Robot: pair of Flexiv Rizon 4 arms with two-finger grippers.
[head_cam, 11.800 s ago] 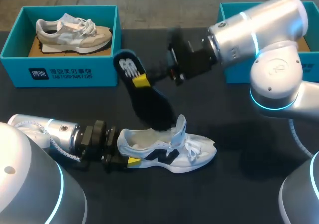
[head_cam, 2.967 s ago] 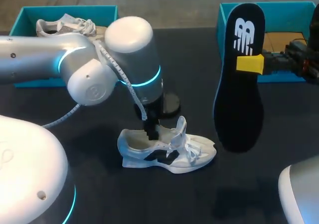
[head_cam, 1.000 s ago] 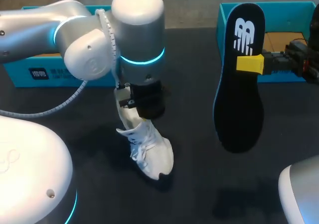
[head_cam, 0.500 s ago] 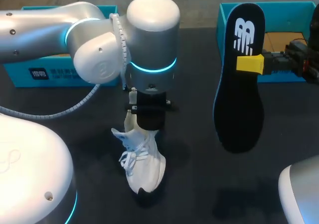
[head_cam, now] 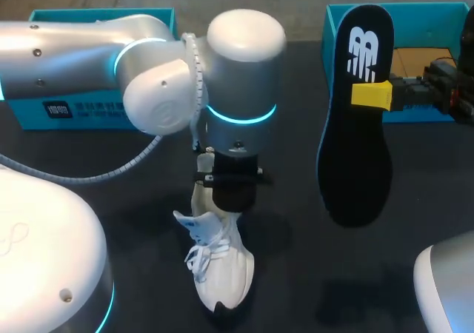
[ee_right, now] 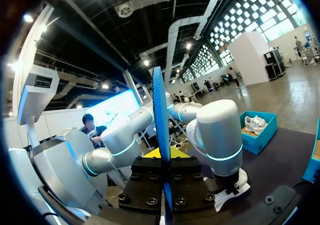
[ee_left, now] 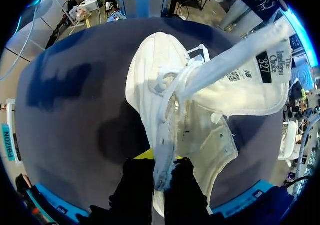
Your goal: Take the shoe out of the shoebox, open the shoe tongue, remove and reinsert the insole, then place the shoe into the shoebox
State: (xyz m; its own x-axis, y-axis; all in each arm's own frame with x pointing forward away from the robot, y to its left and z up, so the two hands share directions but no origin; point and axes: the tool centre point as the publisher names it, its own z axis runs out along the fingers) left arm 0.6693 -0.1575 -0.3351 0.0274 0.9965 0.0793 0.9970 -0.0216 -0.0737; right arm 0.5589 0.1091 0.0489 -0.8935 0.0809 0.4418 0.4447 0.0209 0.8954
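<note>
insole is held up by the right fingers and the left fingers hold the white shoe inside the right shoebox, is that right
Not quite. The left fingers hold the white shoe out over the dark table, not inside the right shoebox, as the head view shows. The insole is indeed held up by the right fingers.

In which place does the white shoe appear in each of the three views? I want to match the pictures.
Head view: the white shoe is below the left arm, toe toward the robot.
Left wrist view: it fills the space ahead of the left pincer, its rim pinched in it.
Right wrist view: small, beyond the insole, under the left arm.
Shared landmark: the dark table.
</note>
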